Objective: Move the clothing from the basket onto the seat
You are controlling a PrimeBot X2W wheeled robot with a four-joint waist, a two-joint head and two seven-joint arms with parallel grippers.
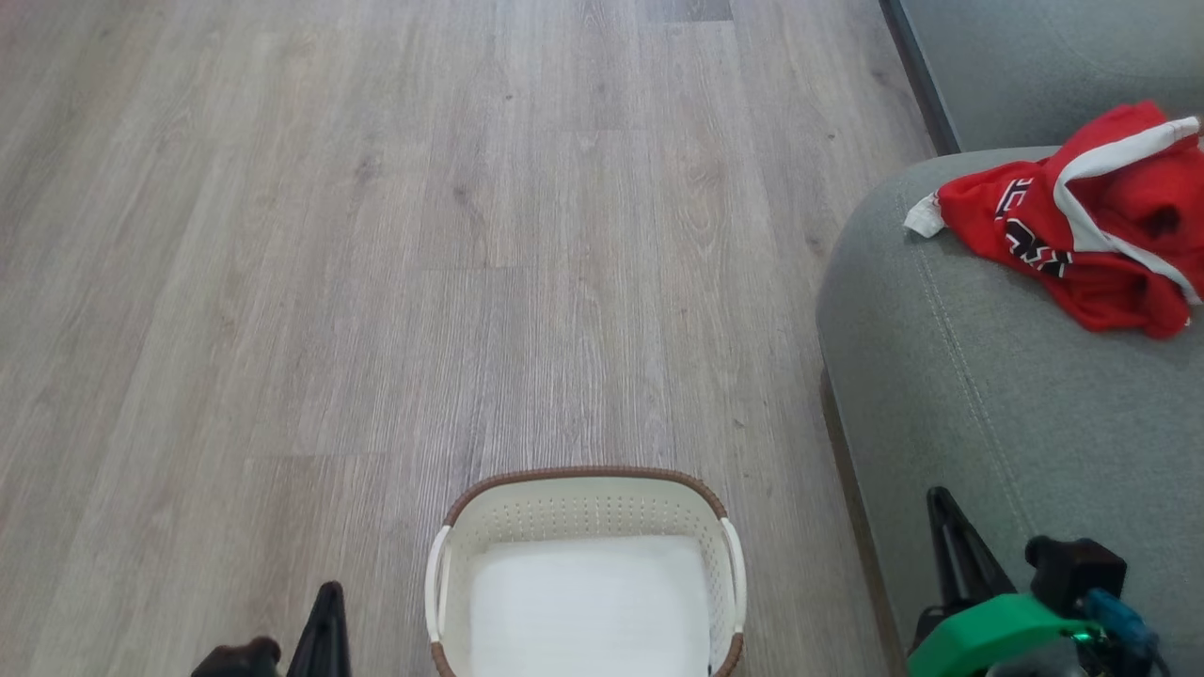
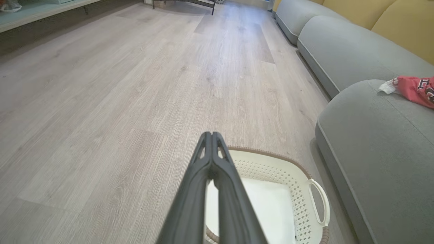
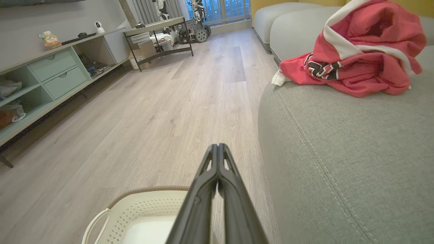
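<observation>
The red clothing (image 1: 1091,230) with white trim and black letters lies crumpled on the grey-green seat (image 1: 988,395) at the right; it also shows as clothing (image 3: 356,57) and clothing (image 2: 417,89). The cream basket (image 1: 583,527) with a brown rim stands on the floor at the bottom centre, only its white bottom showing inside. My left gripper (image 2: 212,135) is shut with nothing in it, above the basket's left side. My right gripper (image 3: 217,147) is shut too, holding nothing, between the basket (image 3: 142,210) and the seat (image 3: 339,152).
Grey wood floor (image 1: 423,235) stretches ahead and to the left. A long low cabinet with drawers (image 3: 51,71) lines the left wall, a metal rack (image 3: 159,40) beyond it. More sofa cushions (image 2: 339,51) with yellow backs continue past the seat.
</observation>
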